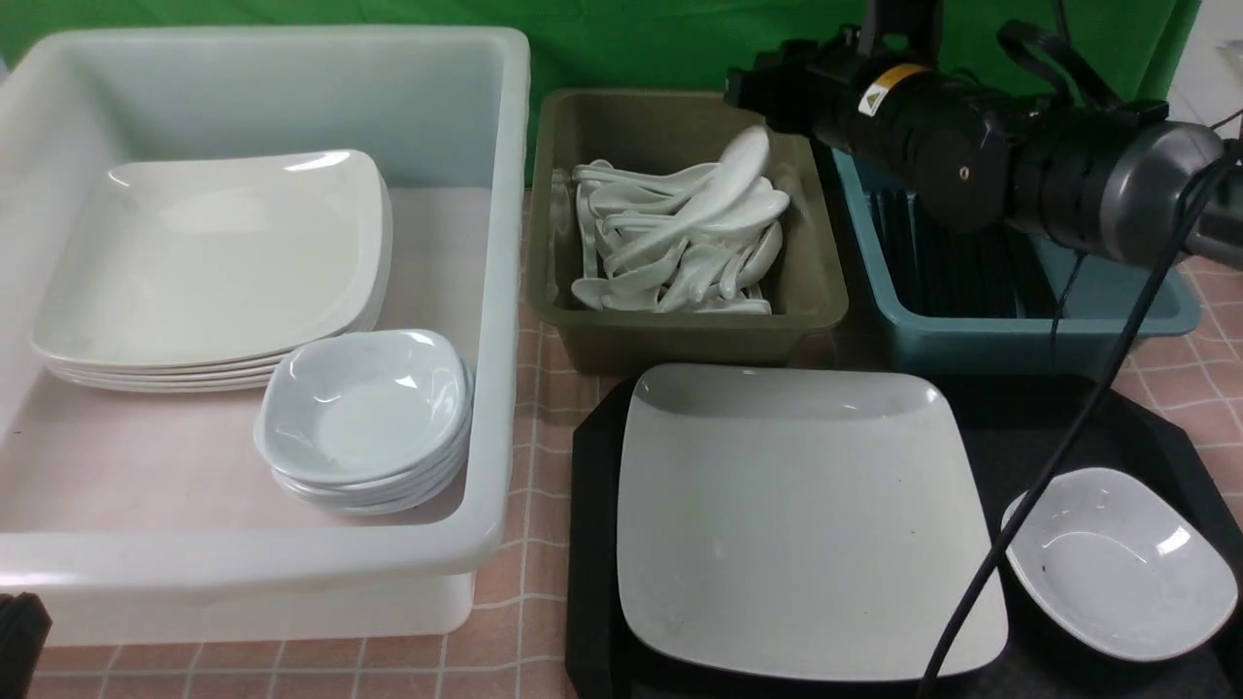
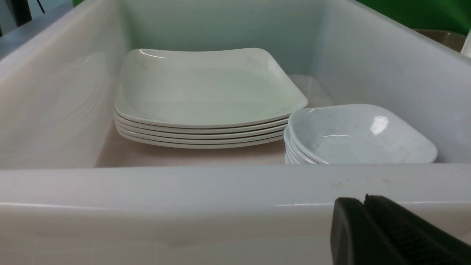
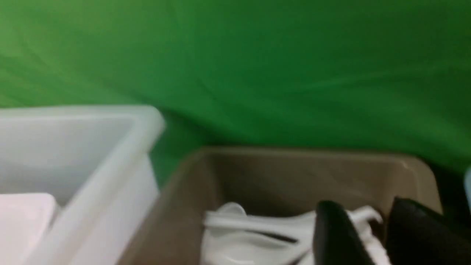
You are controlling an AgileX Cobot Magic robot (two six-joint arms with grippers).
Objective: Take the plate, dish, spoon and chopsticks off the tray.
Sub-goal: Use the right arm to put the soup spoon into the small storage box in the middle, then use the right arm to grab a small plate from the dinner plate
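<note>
warning-triangle sticker (image 1: 882, 94) on right arm (image 1: 971, 146), wording unreadable

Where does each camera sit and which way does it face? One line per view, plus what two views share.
Front: between the arms, facing forward over the white tub, brown tub, tray and plate; the right arm shows.
Left wrist: on the left arm, outside the white tub, facing its stacked plates; the shut left gripper shows.
Right wrist: on the right arm, over the brown tub, facing spoons; the open right gripper shows.
Shared: front and left wrist both show the stacked plates.
</note>
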